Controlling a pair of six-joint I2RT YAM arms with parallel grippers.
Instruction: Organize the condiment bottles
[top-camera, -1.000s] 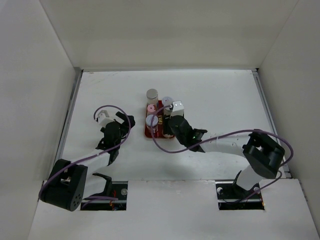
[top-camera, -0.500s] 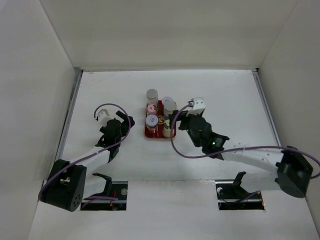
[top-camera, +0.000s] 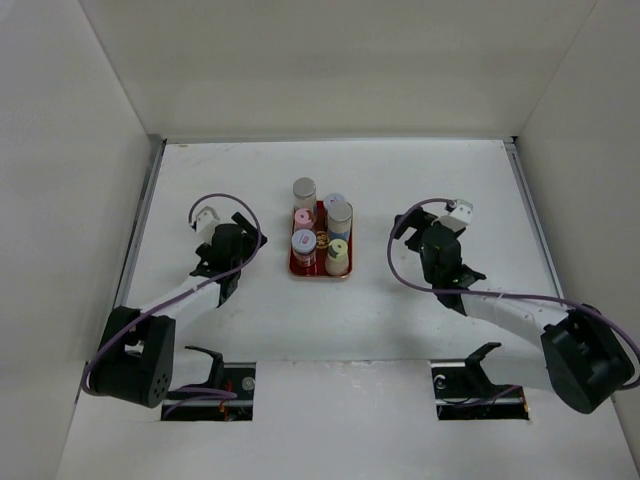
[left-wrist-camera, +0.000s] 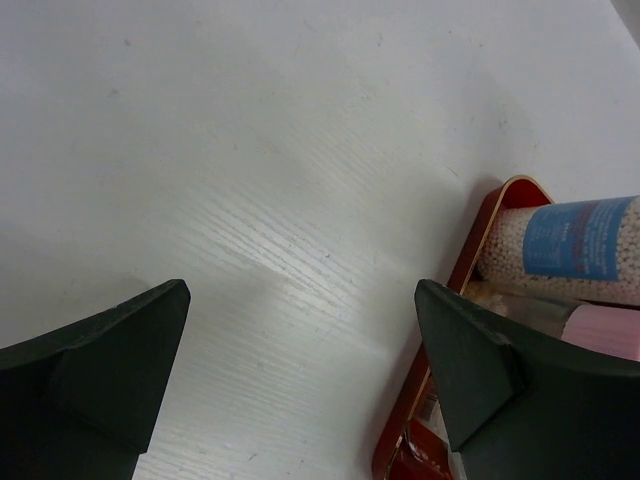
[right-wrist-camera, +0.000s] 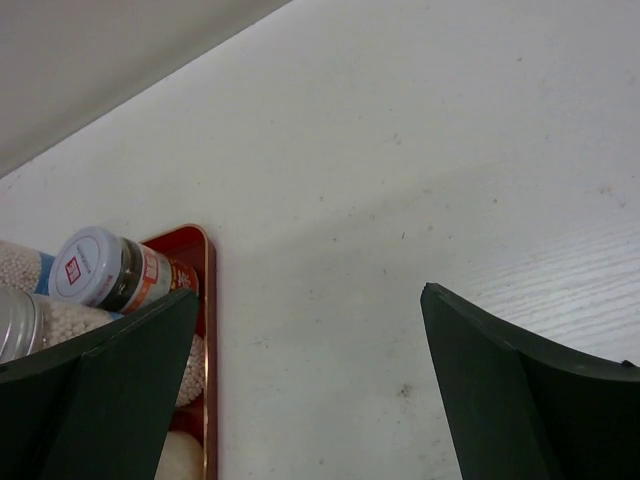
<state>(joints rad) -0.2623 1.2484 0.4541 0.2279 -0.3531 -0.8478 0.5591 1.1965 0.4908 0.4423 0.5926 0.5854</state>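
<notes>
A red tray lies mid-table and carries several condiment bottles: a pink-lidded one, a grey-lidded blue-label one, a white patterned-lid one and a cream one with a yellow cap. The silver-lidded clear bottle stands at the tray's far edge. My left gripper is open just left of the tray, its fingers over bare table. To the tray's right, my right gripper is open and apart from it, nothing between its fingers.
The left wrist view shows the tray's rim and the blue-label bottle by the right finger. In the right wrist view, a white-lidded jar stands at the tray corner. White walls enclose the table on three sides.
My right gripper was at the bottles on the tray; it has opened and drawn back to the right, leaving them standing. The left gripper shifted only slightly.
</notes>
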